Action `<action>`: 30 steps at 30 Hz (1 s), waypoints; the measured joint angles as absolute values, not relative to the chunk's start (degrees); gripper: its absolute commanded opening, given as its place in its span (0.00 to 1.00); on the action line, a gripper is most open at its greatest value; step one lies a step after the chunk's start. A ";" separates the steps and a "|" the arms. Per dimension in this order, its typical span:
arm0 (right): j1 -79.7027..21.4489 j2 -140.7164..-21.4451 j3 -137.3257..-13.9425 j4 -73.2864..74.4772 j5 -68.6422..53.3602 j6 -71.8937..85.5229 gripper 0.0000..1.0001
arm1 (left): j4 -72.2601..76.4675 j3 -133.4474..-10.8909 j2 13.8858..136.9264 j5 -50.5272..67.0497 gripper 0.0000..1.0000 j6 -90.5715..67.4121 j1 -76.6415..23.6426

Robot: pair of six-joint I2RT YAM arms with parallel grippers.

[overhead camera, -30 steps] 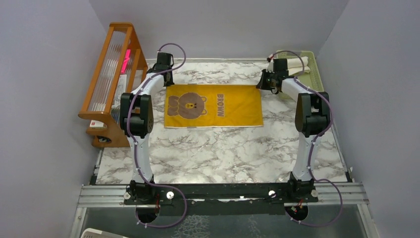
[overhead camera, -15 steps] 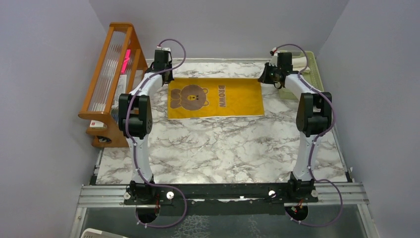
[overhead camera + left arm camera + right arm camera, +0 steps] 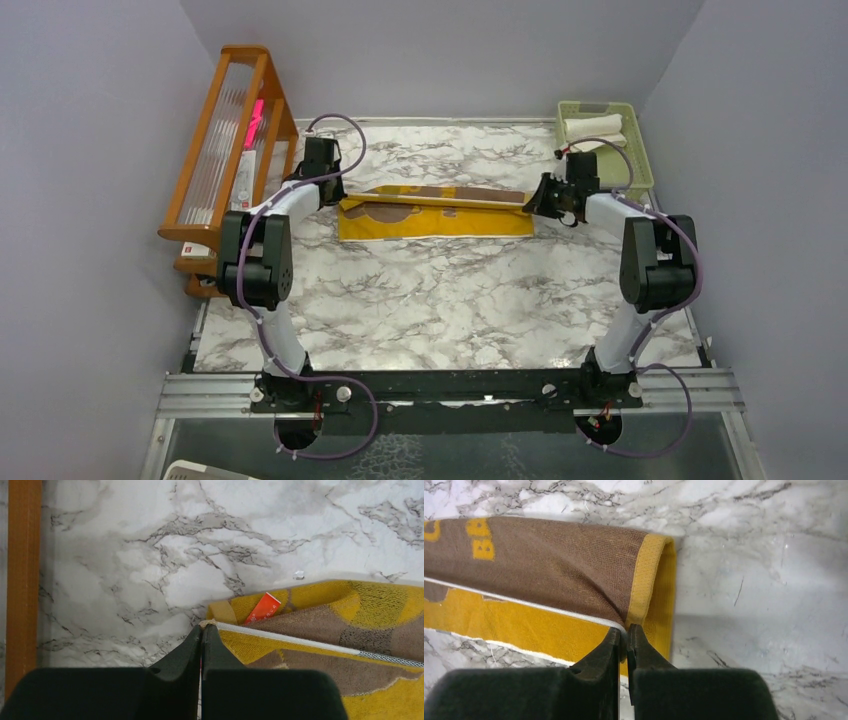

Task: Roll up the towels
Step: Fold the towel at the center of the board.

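A mustard yellow towel (image 3: 440,220) with a brown bear print lies on the marble table, its far edge lifted and folded over toward the near side. My left gripper (image 3: 342,200) is shut on the folded edge's left corner (image 3: 212,624). My right gripper (image 3: 533,203) is shut on the right corner (image 3: 624,628). The brown underside (image 3: 549,565) faces up in the right wrist view. An orange label (image 3: 262,608) pokes out at the left end. A cream-white rolled towel (image 3: 596,127) lies in the pale green basket (image 3: 640,150).
A wooden rack (image 3: 225,150) stands along the left edge, close to my left arm. The green basket sits at the far right corner behind my right gripper. Grey walls enclose the table on three sides.
Both grippers have lifted the towel's far edge and carried it toward the near side, so the flat towel is now folded over on itself. The basket is uncovered.
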State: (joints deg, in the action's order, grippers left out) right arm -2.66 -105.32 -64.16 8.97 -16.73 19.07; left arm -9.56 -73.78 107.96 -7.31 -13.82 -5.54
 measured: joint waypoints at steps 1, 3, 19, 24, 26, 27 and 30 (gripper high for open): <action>-2.68 -104.49 -63.13 8.64 -16.71 19.31 0.01 | -9.47 -72.82 107.42 -7.33 0.00 -14.28 -5.54; -2.68 -102.87 -61.49 8.32 -16.67 19.73 0.01 | -9.45 -71.48 106.69 -7.31 0.00 -14.85 -5.56; -2.68 -96.77 -61.84 7.64 -15.09 20.82 0.00 | -6.87 -70.65 99.46 -6.39 0.00 -10.13 -5.76; -2.68 -95.42 -61.32 7.62 -14.41 21.30 0.00 | -4.45 -65.95 95.00 -5.45 0.00 -9.45 -5.76; -2.68 -94.63 -60.25 7.55 -14.39 21.58 0.00 | -3.68 -63.75 93.73 -5.19 0.00 -9.63 -5.78; -2.68 -94.19 -59.53 7.49 -14.37 21.80 0.00 | -3.46 -62.50 93.17 -5.02 0.00 -9.80 -5.80; -2.68 -93.17 -57.06 7.49 -14.13 22.24 0.00 | -3.07 -59.48 92.38 -4.43 0.00 -10.68 -5.87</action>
State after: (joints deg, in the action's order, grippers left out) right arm -2.68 -93.17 -57.06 7.49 -14.13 22.24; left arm -3.07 -59.48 92.38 -4.43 -10.68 -5.87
